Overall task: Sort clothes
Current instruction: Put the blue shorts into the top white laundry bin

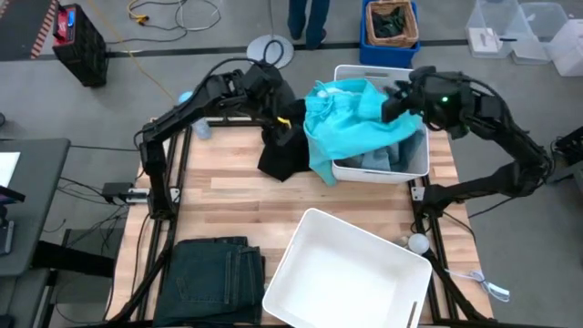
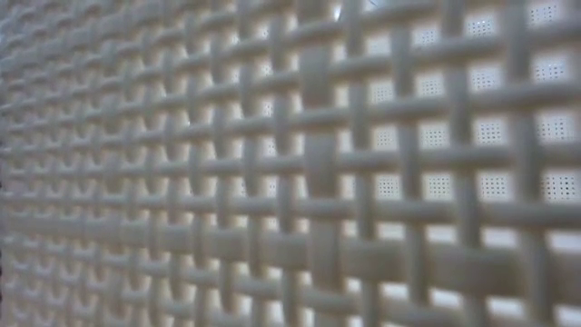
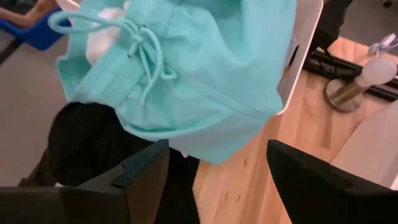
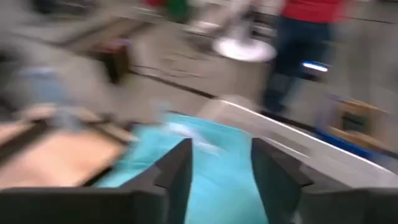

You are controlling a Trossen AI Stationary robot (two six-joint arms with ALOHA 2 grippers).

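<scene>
A: Bench top (image 1: 228, 182): pale wooden butcher-block strips, smooth, slight sheen. Frame under it: dark matt metal.

B: Bright turquoise cloth bottoms (image 1: 351, 123): thin woven fabric, matt, soft folds, with a twisted drawstring (image 3: 140, 37) of the same cloth.

A: Black cloth top (image 1: 282, 150): matt, soft. Dark greenish-black jeans (image 1: 214, 273): heavy denim, dull, visible seams.

B: White rectangular plastic bin (image 1: 351, 273): smooth inside, faintly glossy. Its wall in the low view (image 2: 300, 182) is a moulded basket-weave lattice. Pale blue denim piece (image 1: 373, 162): matt cloth.

A: Left tool (image 3: 217, 180) fingers: hard, dark, matt.
</scene>
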